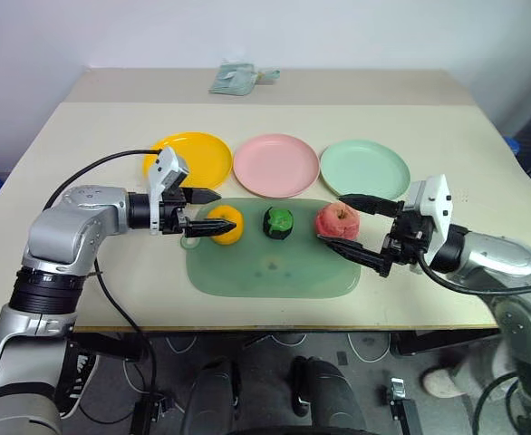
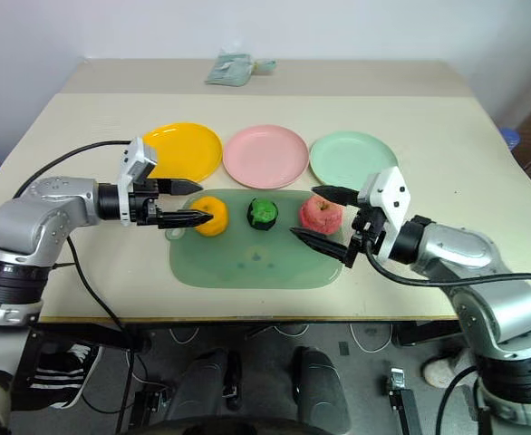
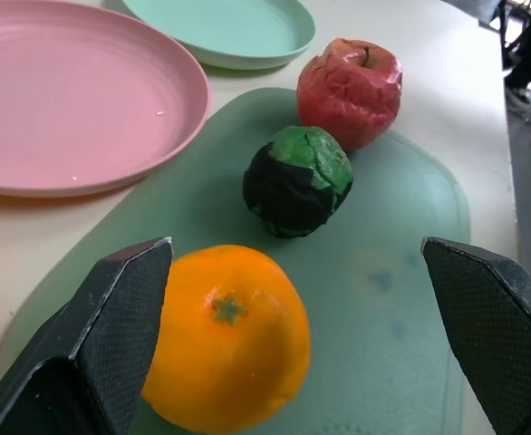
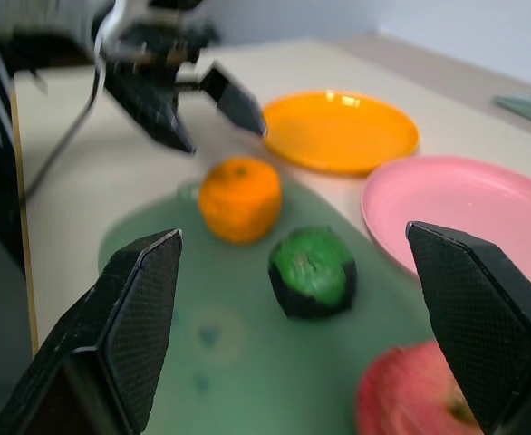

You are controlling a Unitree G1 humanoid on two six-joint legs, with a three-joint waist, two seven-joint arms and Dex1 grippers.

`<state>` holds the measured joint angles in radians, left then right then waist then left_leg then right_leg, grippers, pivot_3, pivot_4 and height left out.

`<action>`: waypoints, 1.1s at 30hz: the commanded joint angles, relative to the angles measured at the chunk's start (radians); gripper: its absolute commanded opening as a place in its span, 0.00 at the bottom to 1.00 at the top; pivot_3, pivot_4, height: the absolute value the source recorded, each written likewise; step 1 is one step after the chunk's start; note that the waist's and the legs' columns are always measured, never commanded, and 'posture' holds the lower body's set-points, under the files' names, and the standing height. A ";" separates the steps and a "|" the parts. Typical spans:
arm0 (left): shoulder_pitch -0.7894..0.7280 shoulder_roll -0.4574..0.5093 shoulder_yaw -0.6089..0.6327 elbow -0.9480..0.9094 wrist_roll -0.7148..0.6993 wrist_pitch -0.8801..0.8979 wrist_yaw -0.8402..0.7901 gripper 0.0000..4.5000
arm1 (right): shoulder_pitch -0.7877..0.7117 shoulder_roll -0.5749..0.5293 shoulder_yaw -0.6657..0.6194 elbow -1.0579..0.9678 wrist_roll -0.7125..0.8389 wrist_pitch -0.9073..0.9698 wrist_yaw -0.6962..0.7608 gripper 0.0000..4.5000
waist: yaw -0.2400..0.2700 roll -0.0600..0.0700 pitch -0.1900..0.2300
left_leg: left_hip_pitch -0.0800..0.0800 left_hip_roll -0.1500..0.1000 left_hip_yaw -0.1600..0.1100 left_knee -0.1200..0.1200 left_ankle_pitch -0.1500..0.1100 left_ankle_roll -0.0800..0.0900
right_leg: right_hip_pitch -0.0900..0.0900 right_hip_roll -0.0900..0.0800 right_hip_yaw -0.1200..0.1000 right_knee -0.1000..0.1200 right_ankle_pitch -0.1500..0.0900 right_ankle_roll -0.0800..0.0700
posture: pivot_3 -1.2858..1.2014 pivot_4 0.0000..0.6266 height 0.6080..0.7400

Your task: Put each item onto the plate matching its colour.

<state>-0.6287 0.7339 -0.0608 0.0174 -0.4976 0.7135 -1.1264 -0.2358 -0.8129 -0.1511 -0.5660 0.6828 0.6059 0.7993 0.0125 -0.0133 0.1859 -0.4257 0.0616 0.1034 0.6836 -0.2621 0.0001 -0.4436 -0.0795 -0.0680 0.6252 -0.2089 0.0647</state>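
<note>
Three fruits sit in a row on the pale green mat (image 1: pixel 270 267): an orange (image 1: pixel 228 220) at the left, a dark green fruit (image 1: pixel 278 222) in the middle and a red-pink apple (image 1: pixel 338 220) at the right. Behind the mat lie the yellow plate (image 1: pixel 188 156), the pink plate (image 1: pixel 276 165) and the mint green plate (image 1: pixel 365 169), all bare. My left gripper (image 1: pixel 222 211) is open, its fingers still above and short of the orange. From the right, my right gripper (image 1: pixel 332 219) stands open above the apple without closing on it.
A crumpled pale green packet (image 1: pixel 238 77) lies at the table's far edge. A black cable (image 1: pixel 93 172) loops over the table behind my left arm. The table's front edge runs just below the mat.
</note>
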 commanded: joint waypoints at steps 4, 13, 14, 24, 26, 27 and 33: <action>-0.029 -0.005 0.003 0.017 0.021 -0.039 -0.017 1.00 | -0.037 -0.094 -0.089 -0.058 0.052 0.013 0.056 0.90 | 0.000 0.000 0.000 | 0.000 0.000 0.000 0.000 0.000 0.000 | 0.000 0.000 0.000 0.000 0.000 0.000 | 0.52 0.24 1.00; -0.037 -0.028 -0.044 0.086 0.087 -0.090 -0.035 1.00 | -0.036 -0.082 -0.070 -0.036 0.032 0.003 0.051 0.90 | 0.000 0.000 0.000 | 0.000 0.000 0.000 0.000 0.000 0.000 | 0.000 0.000 0.000 0.000 0.000 0.000 | 0.52 0.24 1.00; -0.033 -0.028 -0.046 0.095 0.096 -0.105 -0.038 1.00 | -0.035 -0.081 -0.071 -0.034 0.030 0.002 0.050 0.90 | 0.000 0.000 0.000 | 0.000 0.000 0.000 0.000 0.000 0.000 | 0.000 0.000 0.000 0.000 0.000 0.000 | 0.52 0.24 1.00; -0.011 -0.042 -0.086 0.211 0.188 -0.235 -0.065 1.00 | -0.027 -0.077 -0.072 -0.031 0.020 -0.004 0.042 0.90 | 0.001 0.000 0.000 | 0.000 0.000 0.000 0.000 0.000 0.000 | 0.000 0.000 0.000 0.000 0.000 0.000 | 0.52 0.24 1.00; -0.005 -0.043 -0.087 0.231 0.199 -0.257 -0.076 0.94 | -0.027 -0.075 -0.076 -0.034 0.023 -0.002 0.039 0.90 | 0.000 0.000 0.000 | 0.000 0.000 0.000 0.000 0.000 0.000 | 0.000 0.000 0.000 0.000 0.000 0.000 | 0.52 0.24 1.00; -0.005 -0.047 -0.081 0.236 0.201 -0.261 -0.073 0.88 | -0.026 -0.075 -0.077 -0.034 0.020 -0.004 0.037 0.91 | 0.000 0.000 0.000 | 0.000 0.000 0.000 0.000 0.000 0.000 | 0.000 0.000 0.000 0.000 0.000 0.000 | 0.52 0.24 1.00; -0.029 -0.080 -0.027 0.254 0.184 -0.307 -0.048 0.74 | -0.031 -0.073 -0.077 -0.034 0.024 -0.004 0.032 0.91 | 0.001 0.000 0.000 | 0.000 0.000 0.000 0.000 0.000 0.000 | 0.000 0.000 0.000 0.000 0.000 0.000 | 0.52 0.24 1.00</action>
<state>-0.6324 0.6542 -0.1333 0.2779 -0.2941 0.4180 -1.1853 -0.2556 -0.8903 -0.2063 -0.5861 0.7087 0.6223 0.8354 0.0136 -0.0135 0.1860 -0.4261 0.0615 0.1035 0.6838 -0.2621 0.0001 -0.4436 -0.0800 -0.0680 0.6249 -0.2088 0.0647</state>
